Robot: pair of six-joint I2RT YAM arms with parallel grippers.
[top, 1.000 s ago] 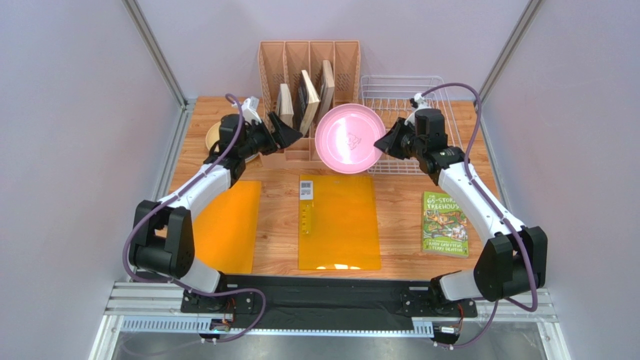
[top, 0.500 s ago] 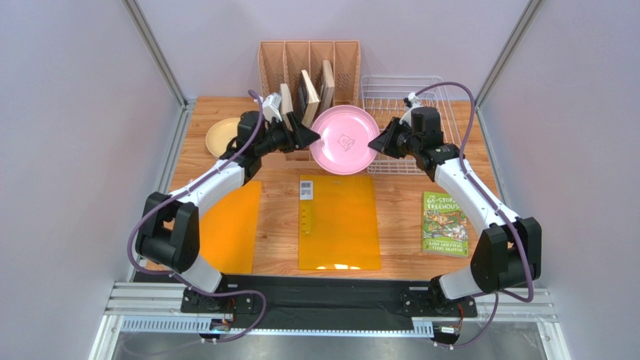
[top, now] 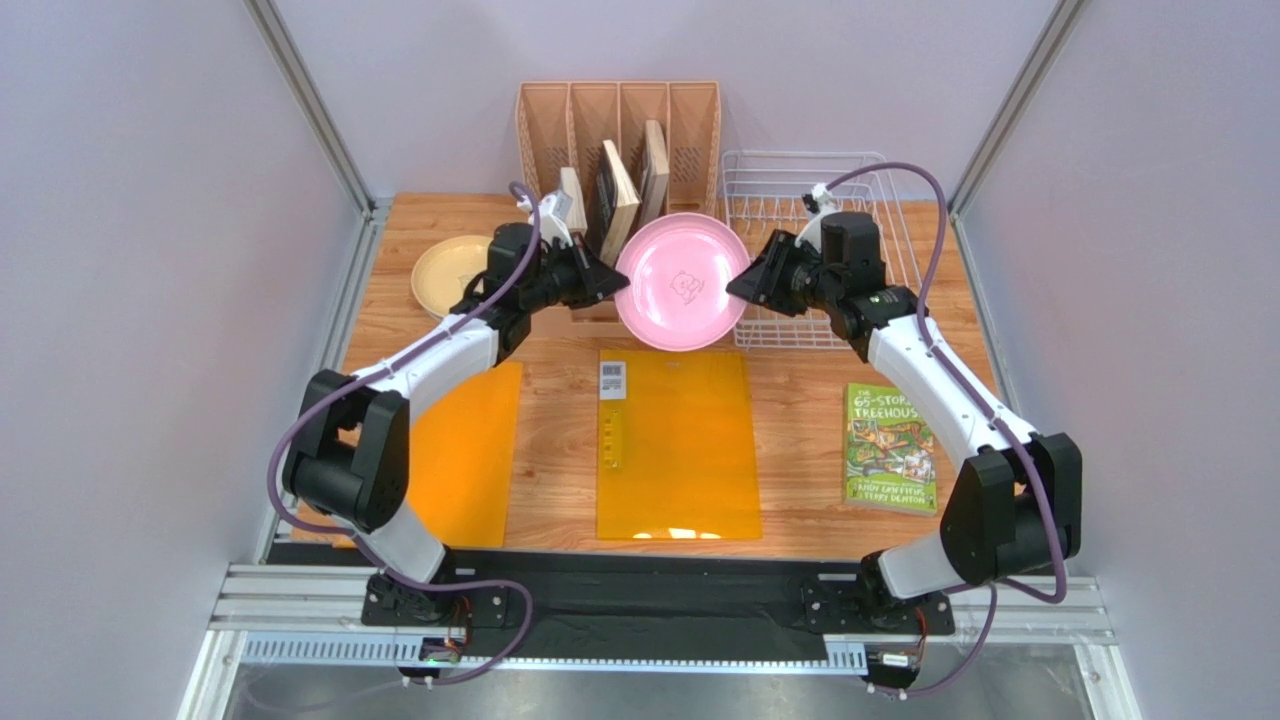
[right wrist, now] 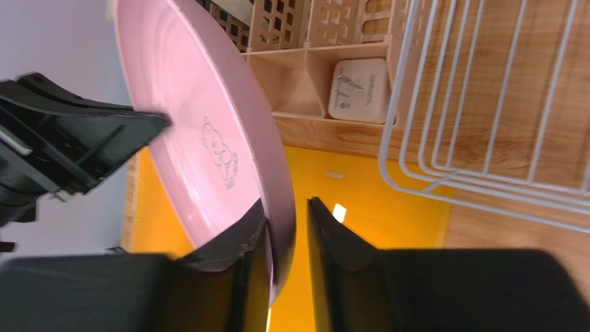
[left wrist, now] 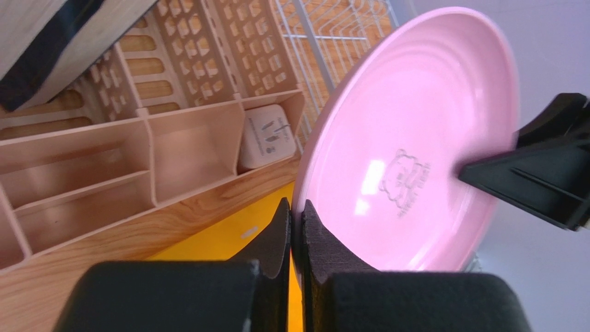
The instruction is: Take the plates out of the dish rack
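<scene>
A pink plate (top: 681, 282) hangs on edge above the table between my two grippers, in front of the white wire dish rack (top: 812, 195). My left gripper (top: 616, 281) is shut on its left rim; the left wrist view shows both pads pinching the plate (left wrist: 408, 152) edge at the gripper (left wrist: 298, 207). My right gripper (right wrist: 285, 207) straddles the opposite rim with its jaws parted: one finger touches the plate (right wrist: 201, 131) face, the other stands off it. A pale yellow plate (top: 448, 273) lies flat at the back left. The rack (right wrist: 485, 104) shows no plates.
A pink-beige slotted organizer (top: 616, 150) with books stands behind the plate. Two orange mats (top: 676, 443) (top: 458, 450) lie on the wooden table, a green book (top: 890, 447) at the right. A small white device (left wrist: 270, 135) sits in an organizer compartment.
My left gripper came in from the left and shut on the plate's left rim. My right gripper's jaws have parted off the other rim. The plate shifted slightly left.
</scene>
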